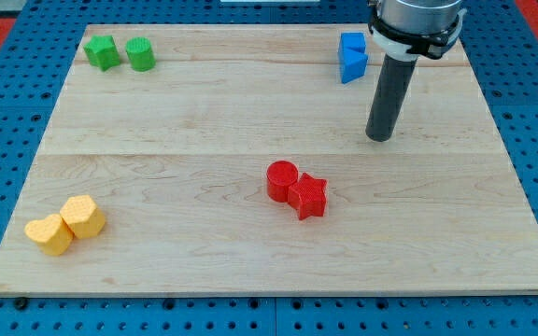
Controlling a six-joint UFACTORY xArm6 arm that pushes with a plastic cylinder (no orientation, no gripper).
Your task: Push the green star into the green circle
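The green star (102,51) lies at the board's top left, just short of the green circle (140,54) on its right. My tip (379,137) rests on the board at the view's upper right, far to the right of both green blocks and just below the blue blocks.
Two blue blocks (351,56) sit stacked close together at the top right, left of the rod. A red circle (282,180) touches a red star (308,196) at centre. Two yellow blocks (82,217) (49,233) lie at bottom left. The wooden board (250,112) sits on a blue pegged surface.
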